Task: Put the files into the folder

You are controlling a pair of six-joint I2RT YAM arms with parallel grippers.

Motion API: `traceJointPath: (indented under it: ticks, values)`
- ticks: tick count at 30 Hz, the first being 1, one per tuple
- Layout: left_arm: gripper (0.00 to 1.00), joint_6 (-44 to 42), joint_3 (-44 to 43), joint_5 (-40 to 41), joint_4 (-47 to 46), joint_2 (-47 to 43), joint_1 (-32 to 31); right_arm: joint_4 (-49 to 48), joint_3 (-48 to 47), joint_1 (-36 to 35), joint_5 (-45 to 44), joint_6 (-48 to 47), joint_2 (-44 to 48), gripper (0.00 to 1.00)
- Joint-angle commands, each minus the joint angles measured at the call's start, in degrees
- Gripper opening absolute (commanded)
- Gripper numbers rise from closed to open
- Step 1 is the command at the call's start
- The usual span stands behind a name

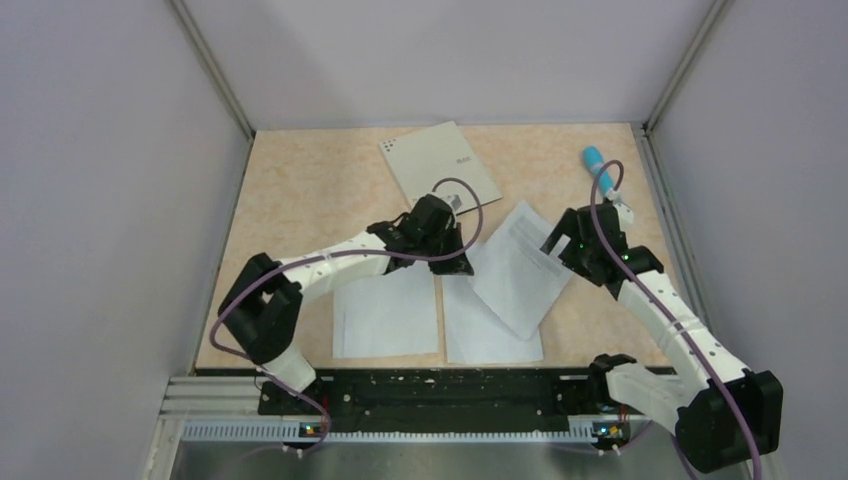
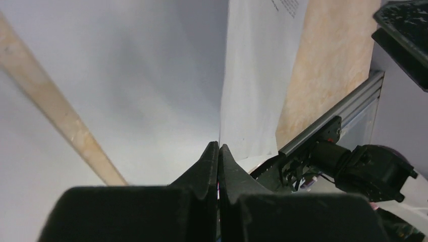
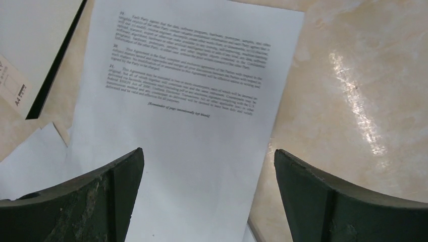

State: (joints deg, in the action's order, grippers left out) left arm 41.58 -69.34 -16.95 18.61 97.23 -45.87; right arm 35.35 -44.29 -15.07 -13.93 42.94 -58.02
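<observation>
a: anything legible on the thin white paper sheet (image 3: 202, 141) in the right wrist view?
b: three numbered paragraphs of small grey print, too fine to read through. below them a centred, bracketed line reads "[remainder of page intentionally left blank]".
a: and the flat matte grey folder (image 3: 30, 45) at the left edge?
b: a small dark mark near its corner reads "a4"; the tiny print beside it is blurred. from above, its marks are too small to read.

The folder (image 1: 440, 160) loses its near edge behind the left gripper (image 1: 450, 262); its dark marks are too small to read. Just nearer than it, a tilted sheet (image 1: 520, 265) covers part of another sheet (image 1: 495, 335). The blue thing (image 1: 594, 158) to its right is too small to name.
</observation>
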Motion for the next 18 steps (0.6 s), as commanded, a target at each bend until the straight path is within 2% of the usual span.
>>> traceJointPath:
  ticks: [1, 6, 11, 18]
  values:
    - [0.0, 15.8, 10.9, 10.9, -6.8, -8.2, -0.3, -0.9, 2.0, 0.7, 5.1, 2.8, 0.3, 0.99]
    - [0.0, 23.8, 17.9, 19.3, -4.8, -16.7, -1.8, -3.8, 7.4, 0.5, 9.6, 6.2, 0.6, 0.99]
    - [0.0, 24.5, 17.6, 24.5, 2.1, -18.5, -5.8, -7.8, 11.5, -1.6, 10.9, 9.1, 0.6, 0.99]
    - [0.0, 24.0, 17.3, 23.6, 5.1, -17.0, -10.3, -11.3, 13.5, -6.0, 9.5, 11.7, -2.1, 0.99]
